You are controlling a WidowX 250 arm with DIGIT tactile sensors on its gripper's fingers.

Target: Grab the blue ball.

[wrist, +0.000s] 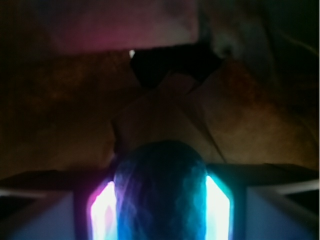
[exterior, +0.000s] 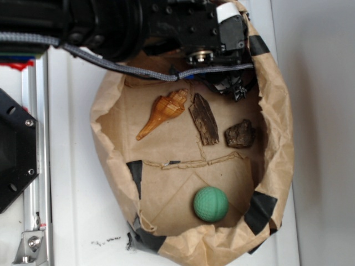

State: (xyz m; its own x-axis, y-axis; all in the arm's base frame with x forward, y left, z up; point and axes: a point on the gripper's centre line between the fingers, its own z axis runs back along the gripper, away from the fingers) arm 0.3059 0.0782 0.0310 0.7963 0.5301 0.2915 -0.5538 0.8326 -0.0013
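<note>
Between the two glowing fingers of the hand sits the small teal-blue dimpled ball, flanked closely on both sides (actual contact is unclear). It lies centred, at the crumpled brown paper bag's far rim, well apart from the green dimpled ball.

Exterior bright, wrist view dim, blurred

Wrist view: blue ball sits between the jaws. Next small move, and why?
Probably lift straight up a little. In the wrist view the blue ball fills the gap of the gripper, with a lit jaw close against each side, so it looks gripped, though contact is blurry. The exterior view shows the arm low over the paper bag rim; a short lift would confirm the hold.
</note>
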